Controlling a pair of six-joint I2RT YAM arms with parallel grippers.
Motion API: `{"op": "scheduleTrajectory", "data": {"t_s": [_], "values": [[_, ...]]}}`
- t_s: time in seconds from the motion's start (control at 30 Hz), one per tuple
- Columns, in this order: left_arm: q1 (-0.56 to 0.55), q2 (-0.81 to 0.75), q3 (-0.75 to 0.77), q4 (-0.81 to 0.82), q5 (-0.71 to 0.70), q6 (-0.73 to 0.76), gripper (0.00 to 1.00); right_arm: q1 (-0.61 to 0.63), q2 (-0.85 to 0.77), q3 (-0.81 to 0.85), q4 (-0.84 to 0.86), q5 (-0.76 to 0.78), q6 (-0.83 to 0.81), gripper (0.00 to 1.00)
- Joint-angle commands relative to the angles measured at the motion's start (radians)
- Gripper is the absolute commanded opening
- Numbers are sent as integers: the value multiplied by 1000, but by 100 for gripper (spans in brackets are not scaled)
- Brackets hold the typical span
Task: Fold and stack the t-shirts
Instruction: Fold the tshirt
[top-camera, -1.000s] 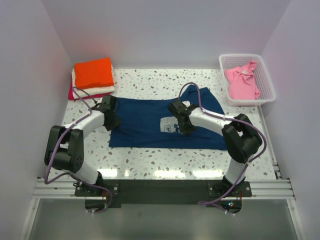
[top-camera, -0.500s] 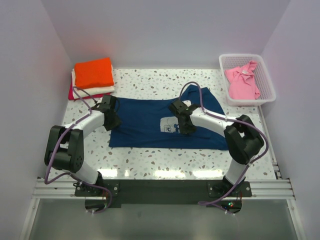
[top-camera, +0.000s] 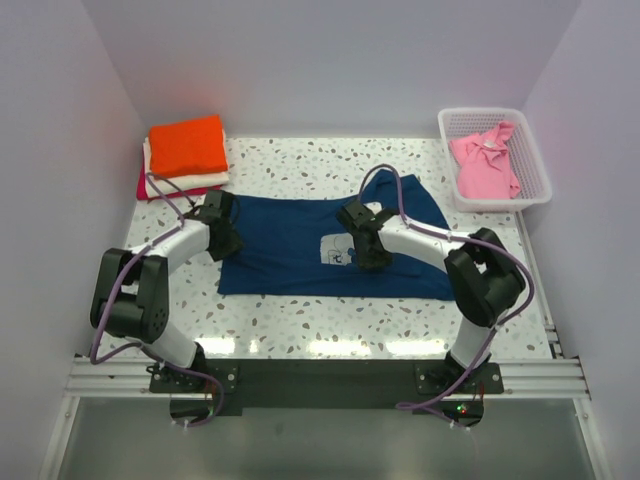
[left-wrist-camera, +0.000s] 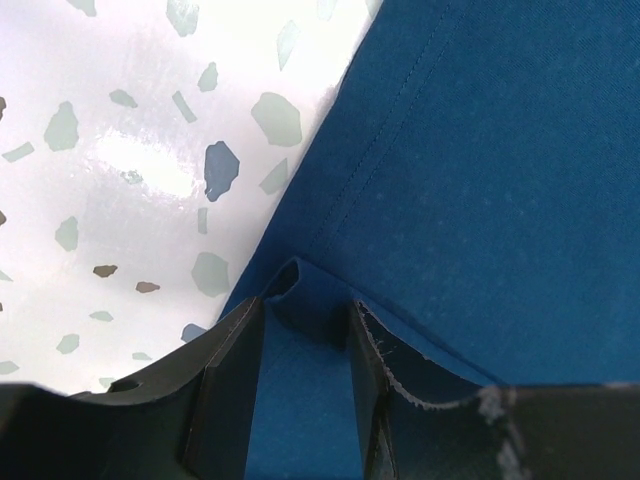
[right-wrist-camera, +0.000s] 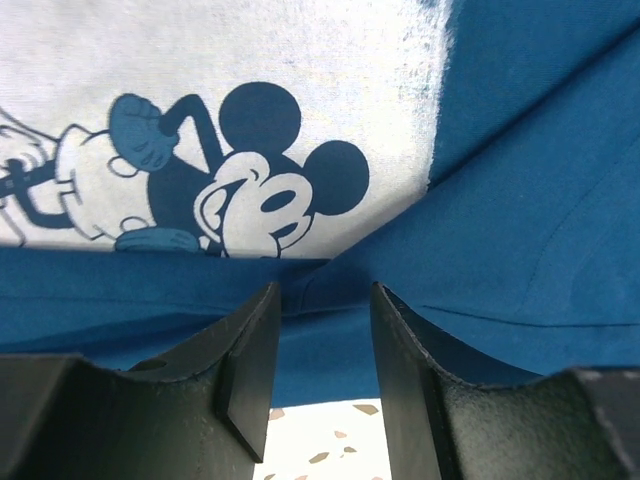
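A navy blue t-shirt (top-camera: 290, 255) lies spread flat on the speckled table, its white cartoon chest graphic (right-wrist-camera: 210, 180) facing up. My left gripper (top-camera: 224, 238) sits low on the shirt's left edge. Its jaws stand open, and a small raised pucker of navy cloth (left-wrist-camera: 290, 285) lies loose between the fingertips. My right gripper (top-camera: 364, 250) rests on the shirt just right of the graphic, open, with a raised fold of cloth and a strip of table showing in the gap (right-wrist-camera: 325, 305). A pink t-shirt (top-camera: 485, 165) lies crumpled in the basket. Folded orange (top-camera: 188, 145), cream (top-camera: 149, 160) and magenta (top-camera: 160, 190) tees are stacked at the back left.
The white lattice basket (top-camera: 495, 112) stands at the back right corner. White walls close in the table (top-camera: 300, 320) on the left, back and right. The arms' bases and a metal rail (top-camera: 320, 375) line the near edge.
My right gripper's jaws have opened from shut and let go of the navy cloth. The left jaws have widened a little. Both arms have barely moved.
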Motion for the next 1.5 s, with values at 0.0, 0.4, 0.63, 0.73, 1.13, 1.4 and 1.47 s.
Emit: {"op": "scheduleTrajectory", "data": {"t_s": [0.0,0.4,0.63,0.73,1.13,1.4,1.47], "values": [[-5,11,41,44,-6,9,44,6,29,11,11,23,30,44],[-5,23,41,45,-17,9,38,6,21,17,-23,55,64,6],[-5,15,46,41,-29,12,24,6,-29,31,-55,103,90,0],[-5,12,49,36,-31,15,18,6,-54,38,-70,136,109,0],[-3,-4,55,13,-45,14,0,3,-45,58,-73,158,133,0],[5,-61,66,-48,-109,-14,0,3,-20,66,-58,159,141,0],[8,-69,62,-56,-114,-14,0,2,-14,69,-49,161,145,0]]}}
